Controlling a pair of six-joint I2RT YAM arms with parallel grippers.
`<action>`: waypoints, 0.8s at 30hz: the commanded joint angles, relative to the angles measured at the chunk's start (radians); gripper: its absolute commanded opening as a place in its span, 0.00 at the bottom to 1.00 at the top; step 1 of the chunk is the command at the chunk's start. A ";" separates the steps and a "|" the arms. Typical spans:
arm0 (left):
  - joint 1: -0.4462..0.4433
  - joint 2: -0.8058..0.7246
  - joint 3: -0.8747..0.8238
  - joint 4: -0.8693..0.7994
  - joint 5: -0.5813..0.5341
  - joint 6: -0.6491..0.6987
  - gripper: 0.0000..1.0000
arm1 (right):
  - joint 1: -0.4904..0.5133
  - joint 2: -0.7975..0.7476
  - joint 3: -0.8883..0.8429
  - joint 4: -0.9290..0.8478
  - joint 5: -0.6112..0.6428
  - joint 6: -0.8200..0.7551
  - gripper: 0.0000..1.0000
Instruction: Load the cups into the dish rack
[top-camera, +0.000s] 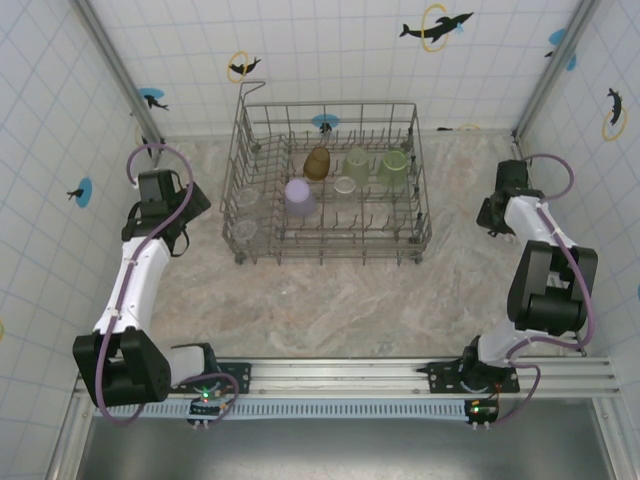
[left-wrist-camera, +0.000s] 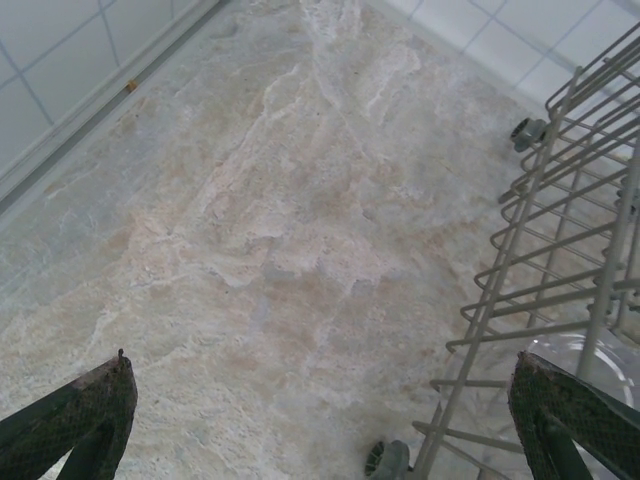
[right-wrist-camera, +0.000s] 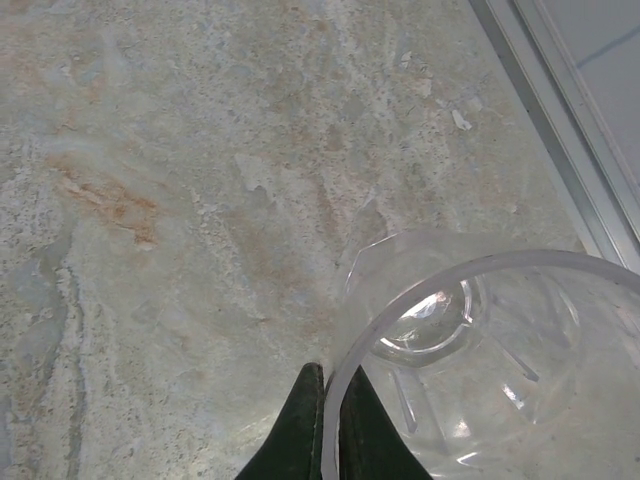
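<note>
Right wrist: gripper (right-wrist-camera: 328, 388) prob. pinching cup (right-wrist-camera: 470, 385) rim.

Bright even overhead light, faint soft shadows; small glints on the clear cup (right-wrist-camera: 490, 370), wrist views slightly soft

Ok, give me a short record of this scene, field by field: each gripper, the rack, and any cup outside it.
left gripper: open, empty, over the marbled table beside the grey wire dish rack
right gripper: shut on the rim of a clear plastic tumbler, outside the rack
in rack: lavender tumbler, amber-brown tumbler, two pale green tumblers, clear tumblers
</note>
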 joint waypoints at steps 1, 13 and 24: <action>0.007 -0.030 0.015 -0.021 0.033 0.010 0.98 | 0.037 -0.056 0.065 -0.041 0.005 0.002 0.00; 0.007 0.016 0.142 -0.092 0.095 0.057 0.98 | 0.142 -0.114 0.243 -0.059 0.019 0.033 0.00; 0.007 0.073 0.265 -0.154 0.210 0.061 0.98 | 0.209 -0.109 0.383 -0.069 0.021 0.045 0.00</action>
